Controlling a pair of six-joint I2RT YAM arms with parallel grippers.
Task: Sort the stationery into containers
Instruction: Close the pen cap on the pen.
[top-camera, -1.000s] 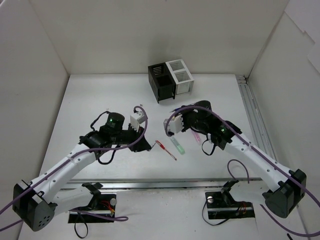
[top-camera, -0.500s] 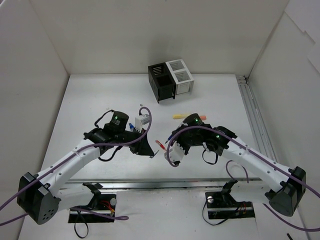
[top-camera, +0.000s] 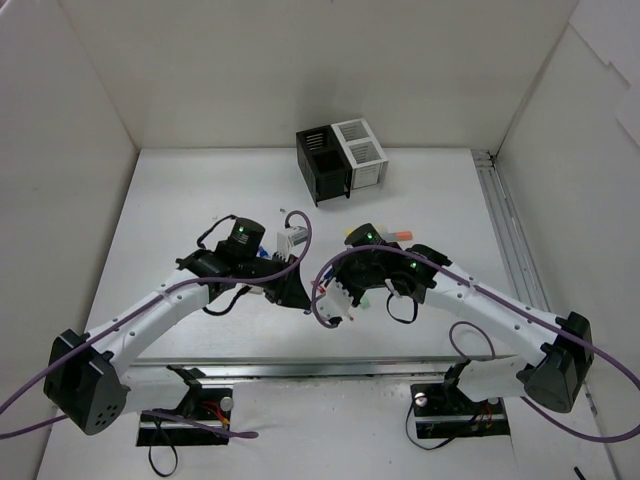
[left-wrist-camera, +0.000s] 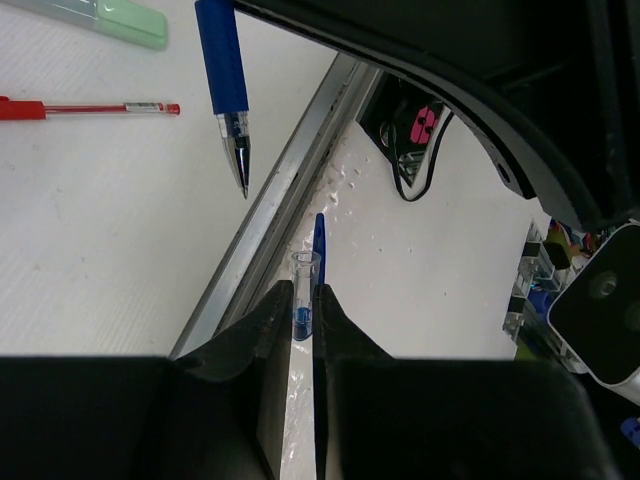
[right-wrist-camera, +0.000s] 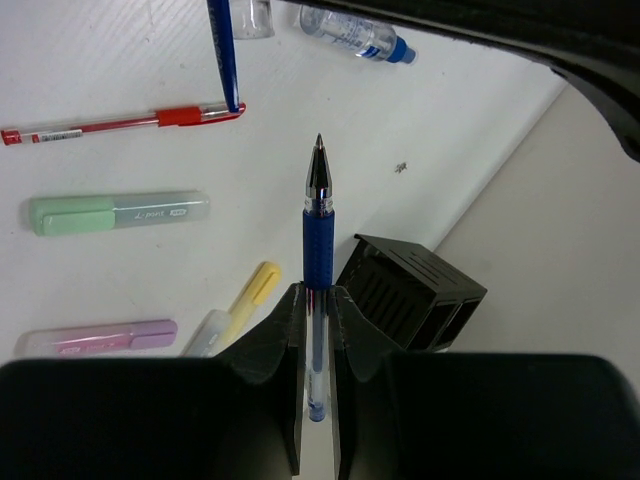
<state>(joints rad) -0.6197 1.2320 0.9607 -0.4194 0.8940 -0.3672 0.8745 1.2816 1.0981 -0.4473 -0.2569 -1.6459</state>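
Note:
My right gripper (right-wrist-camera: 317, 292) is shut on a blue pen (right-wrist-camera: 317, 235), tip pointing away from the wrist. My left gripper (left-wrist-camera: 298, 292) is shut on a clear pen cap with a blue clip (left-wrist-camera: 318, 245). The blue pen's tip (left-wrist-camera: 228, 95) shows just beyond the cap. In the top view the left gripper (top-camera: 293, 292) and the right gripper (top-camera: 330, 300) face each other closely at mid-table. A red pen (right-wrist-camera: 120, 122), a green highlighter (right-wrist-camera: 115, 213), a yellow highlighter (right-wrist-camera: 245, 295), a pink highlighter (right-wrist-camera: 95, 338) and a blue-capped clear bottle (right-wrist-camera: 355, 35) lie on the table. The black container (top-camera: 322, 168) and the white mesh container (top-camera: 362, 152) stand joined at the back.
A metal rail (top-camera: 505, 235) runs along the table's right side and another (top-camera: 300, 365) along the near edge. White walls enclose the left, back and right. An orange highlighter (top-camera: 400, 234) lies behind the right arm.
The right gripper has swung left and nearer with the blue pen. The left gripper has barely moved. The two now stand tip to tip.

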